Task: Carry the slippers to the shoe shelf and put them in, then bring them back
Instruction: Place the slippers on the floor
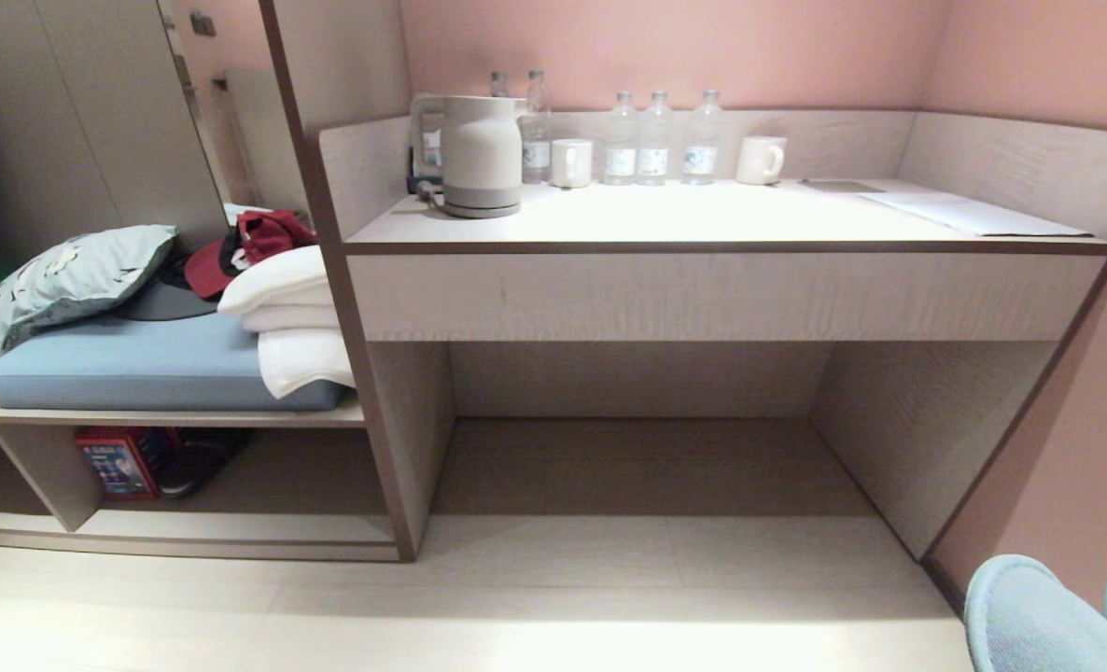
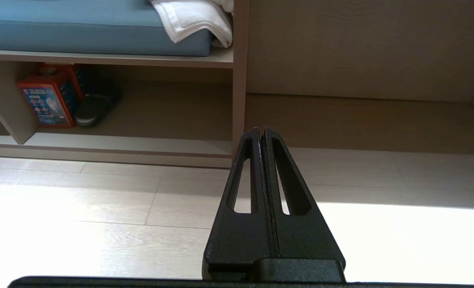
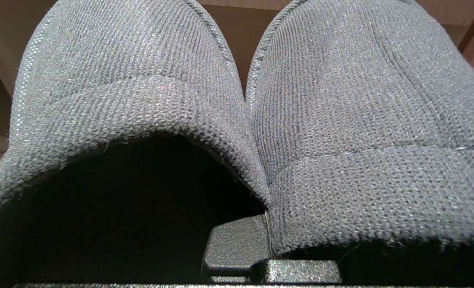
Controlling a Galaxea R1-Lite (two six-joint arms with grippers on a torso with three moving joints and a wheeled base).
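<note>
Right pincer (image 3: 267, 224) clamped on the slippers (image 3: 341, 120), the pair held side by side at lower right, near the robot; left pincer (image 2: 262, 132) together, empty, above the floor (image 2: 101, 200). Shoe shelf (image 1: 236, 532) low at far left; a red box (image 1: 117, 462) and dark shoe (image 1: 194, 462) occupy its left part. Tabletop (image 1: 665, 219) ahead carries kettle (image 1: 479, 154), bottles (image 1: 654, 140), mugs (image 1: 759, 159).
</note>
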